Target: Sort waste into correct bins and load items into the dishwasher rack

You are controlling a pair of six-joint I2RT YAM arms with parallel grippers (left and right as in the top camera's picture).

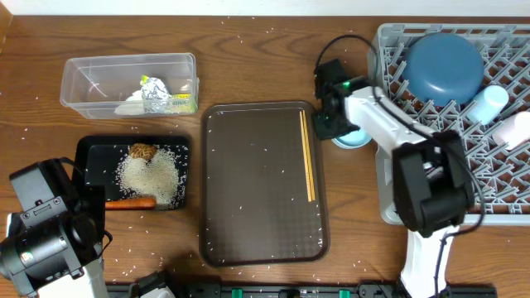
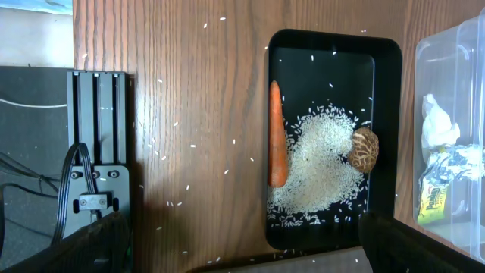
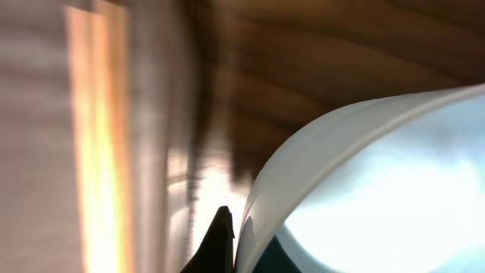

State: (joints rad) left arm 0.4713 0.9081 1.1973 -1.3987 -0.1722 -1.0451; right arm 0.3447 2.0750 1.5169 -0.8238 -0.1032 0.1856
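My right gripper (image 1: 338,124) is shut on the rim of the light-blue cup (image 1: 354,139), which stands on the table between the brown tray and the grey dishwasher rack (image 1: 386,186). In the right wrist view one dark fingertip (image 3: 220,231) is outside the cup's wall (image 3: 318,144) and the other inside. The rack holds the dark-blue dish (image 1: 443,64), a pale cup (image 1: 489,103) and a white bowl (image 1: 518,128). The chopsticks (image 1: 307,157) lie on the brown tray. My left gripper (image 2: 242,254) hangs open above the black tray's (image 2: 383,114) near end, holding nothing.
The black tray holds rice (image 2: 318,163), a carrot (image 2: 276,136) and a brown lump (image 2: 365,149). The clear tub (image 1: 83,83) contains a foil ball (image 1: 154,91), tissue (image 1: 131,103) and a packet (image 1: 184,103). The brown serving tray (image 1: 257,182) sits mid-table. Rice grains are scattered over the wood.
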